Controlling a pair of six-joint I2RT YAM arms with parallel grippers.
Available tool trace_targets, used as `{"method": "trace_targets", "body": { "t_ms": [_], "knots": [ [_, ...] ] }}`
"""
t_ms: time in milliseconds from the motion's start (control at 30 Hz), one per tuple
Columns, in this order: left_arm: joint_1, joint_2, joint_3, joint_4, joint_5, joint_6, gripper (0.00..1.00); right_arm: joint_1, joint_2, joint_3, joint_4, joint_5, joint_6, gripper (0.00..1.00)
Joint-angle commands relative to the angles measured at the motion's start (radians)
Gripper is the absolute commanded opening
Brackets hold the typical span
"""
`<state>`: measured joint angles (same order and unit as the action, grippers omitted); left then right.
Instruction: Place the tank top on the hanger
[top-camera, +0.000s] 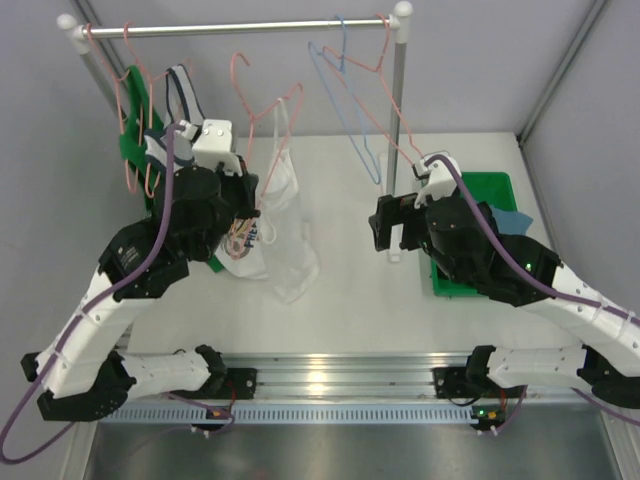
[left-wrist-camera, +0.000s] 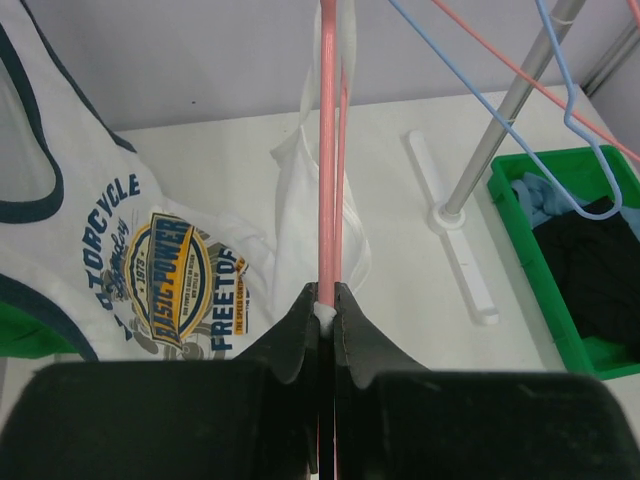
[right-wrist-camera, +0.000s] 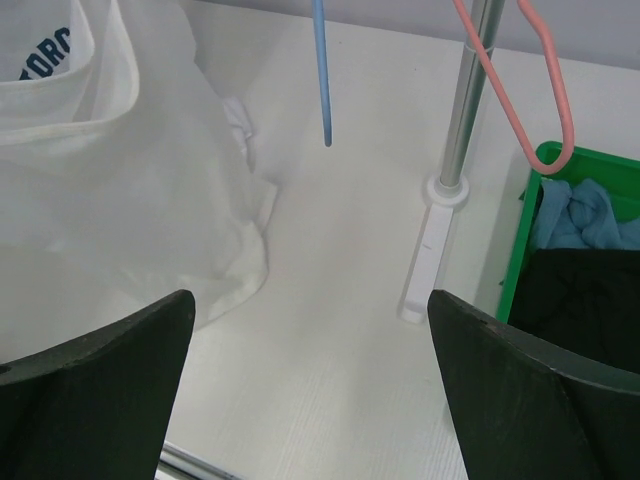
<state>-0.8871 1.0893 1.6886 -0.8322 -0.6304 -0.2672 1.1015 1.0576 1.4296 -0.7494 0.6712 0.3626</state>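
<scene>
Left gripper (left-wrist-camera: 327, 300) clamps hanger (left-wrist-camera: 328, 150) steady, tank top (top-camera: 288, 235) partly draped on it. Right gripper (right-wrist-camera: 310, 330) open, free for fabric.

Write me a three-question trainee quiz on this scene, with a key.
1. True or false: the right gripper is open and holds nothing.
2. What is the left gripper clamped on? A the blue hanger; B the pink hanger; C the green bin.
3. Where does the lower end of the tank top lie?

Key: 1 true. 2 B. 3 on the table.
</scene>
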Motion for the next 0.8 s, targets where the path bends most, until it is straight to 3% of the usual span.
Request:
{"method": "trace_targets", "body": {
  "t_ms": [0, 67, 167, 767],
  "knots": [
    [0.042, 0.052, 0.059, -0.032, 0.030, 0.045, 0.00, 0.008, -0.015, 0.045, 0.005, -0.002, 0.006, 1.00],
    [0.155, 0.064, 0.062, -0.010, 0.122, 0.046, 0.00, 0.008, -0.021, 0.042, 0.008, -0.007, 0.007, 1.00],
    [0.365, 0.064, 0.033, 0.054, 0.375, 0.040, 0.00, 0.008, -0.031, 0.035, 0.010, -0.009, 0.009, 1.00],
    [0.605, 0.202, 0.218, 0.133, 0.491, 0.103, 0.00, 0.008, -0.044, -0.001, 0.042, -0.012, -0.001, 1.00]
  ]
}}
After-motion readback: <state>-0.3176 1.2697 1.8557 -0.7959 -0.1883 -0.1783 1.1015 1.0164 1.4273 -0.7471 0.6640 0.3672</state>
